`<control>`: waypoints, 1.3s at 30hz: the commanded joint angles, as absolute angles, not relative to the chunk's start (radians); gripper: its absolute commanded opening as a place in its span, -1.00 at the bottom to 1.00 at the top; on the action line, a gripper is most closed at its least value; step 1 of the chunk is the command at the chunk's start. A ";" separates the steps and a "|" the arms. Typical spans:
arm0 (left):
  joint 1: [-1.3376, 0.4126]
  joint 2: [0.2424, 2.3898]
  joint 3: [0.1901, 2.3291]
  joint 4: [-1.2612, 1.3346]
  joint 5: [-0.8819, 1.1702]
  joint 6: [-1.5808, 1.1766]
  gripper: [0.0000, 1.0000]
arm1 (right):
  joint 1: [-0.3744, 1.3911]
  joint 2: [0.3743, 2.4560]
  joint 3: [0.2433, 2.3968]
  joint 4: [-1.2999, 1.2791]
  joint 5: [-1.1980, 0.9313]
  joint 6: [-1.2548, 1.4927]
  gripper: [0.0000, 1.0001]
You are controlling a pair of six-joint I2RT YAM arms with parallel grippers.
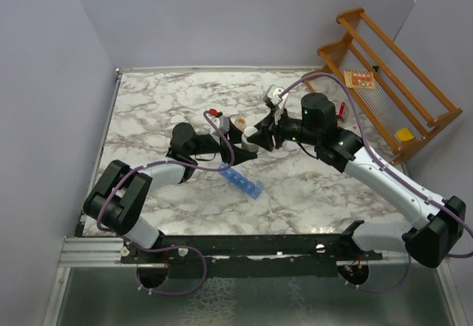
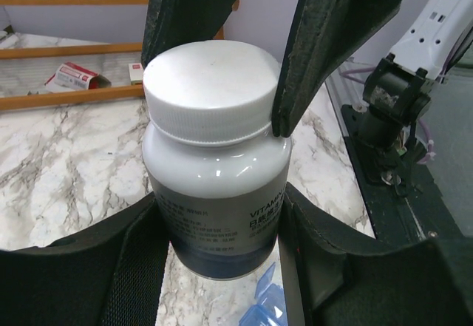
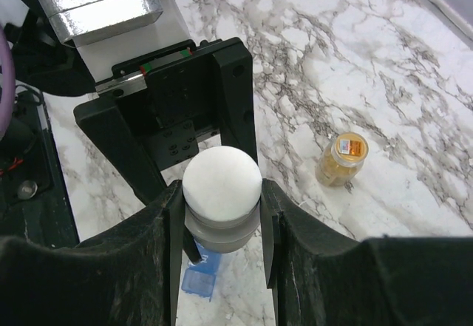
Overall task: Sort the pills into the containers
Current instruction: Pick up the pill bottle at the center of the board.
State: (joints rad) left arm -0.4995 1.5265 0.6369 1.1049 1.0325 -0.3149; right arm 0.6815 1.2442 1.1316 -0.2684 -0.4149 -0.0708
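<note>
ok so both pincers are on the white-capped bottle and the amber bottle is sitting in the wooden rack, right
Not quite. The amber bottle stands on the marble table, as the right wrist view shows. The rest holds: the left pincer and right pincer are both on the white-capped bottle.

Above the containers [image 1: 244, 181], a capped bottle [image 2: 214, 178]; jar [image 3: 342, 160] behind them.

The white-capped bottle [image 2: 214, 185] bears a label beginning "VITAM", with finer print beneath too small to read.
</note>
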 commanded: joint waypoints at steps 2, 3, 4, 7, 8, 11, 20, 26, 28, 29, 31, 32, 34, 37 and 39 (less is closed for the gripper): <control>-0.500 1.576 0.621 1.477 1.067 -0.514 0.17 | 0.679 1.220 1.117 -0.228 -0.377 -0.065 -0.98; -0.499 1.595 0.624 1.534 1.069 -0.555 0.20 | 0.680 1.220 1.115 -0.225 -0.378 -0.065 -0.98; -0.496 1.614 0.628 1.579 1.072 -0.610 0.21 | 0.680 1.219 1.114 -0.223 -0.377 -0.064 -0.98; -0.492 1.682 0.648 1.745 1.087 -0.741 0.16 | 0.679 1.217 1.111 -0.217 -0.375 -0.061 -0.98; -0.490 1.693 0.658 1.758 1.085 -0.760 0.02 | 0.680 1.217 1.112 -0.216 -0.376 -0.061 -0.98; -0.489 1.720 0.668 1.759 1.066 -0.770 -0.52 | 0.680 1.218 1.111 -0.213 -0.374 -0.059 -0.98; -0.480 1.639 0.672 1.611 1.067 -0.686 -1.00 | 0.679 1.213 1.106 -0.202 -0.372 -0.057 -0.98; -0.480 1.519 0.686 1.136 0.933 -0.450 -1.00 | 0.680 1.208 1.095 -0.179 -0.354 -0.057 -0.98; -0.481 1.474 0.687 1.025 0.892 -0.369 -1.00 | 0.680 1.204 1.090 -0.161 -0.335 -0.053 -0.98; -0.481 1.455 0.688 0.990 0.882 -0.345 -1.00 | 0.680 1.205 1.091 -0.154 -0.325 -0.052 -0.98; -0.483 1.426 0.694 0.929 0.849 -0.314 -1.00 | 0.679 1.213 1.094 -0.142 -0.316 -0.049 -0.91; -0.484 1.415 0.698 0.903 0.838 -0.297 -1.00 | 0.678 1.219 1.100 -0.135 -0.318 -0.049 -0.88; -0.492 1.393 0.697 0.863 0.817 -0.260 -1.00 | 0.679 1.233 1.114 -0.131 -0.326 -0.049 -0.72; -0.501 1.384 0.697 0.826 0.802 -0.229 -1.00 | 0.679 1.258 1.142 -0.126 -0.342 -0.046 -0.30; -0.503 1.388 0.692 0.821 0.801 -0.222 -1.00 | 0.680 1.266 1.155 -0.121 -0.352 -0.045 -0.19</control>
State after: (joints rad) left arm -0.4946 1.4059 0.6666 0.9062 0.8856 -0.2859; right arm 0.6815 1.2346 1.1122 -0.1463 -0.3862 -0.0315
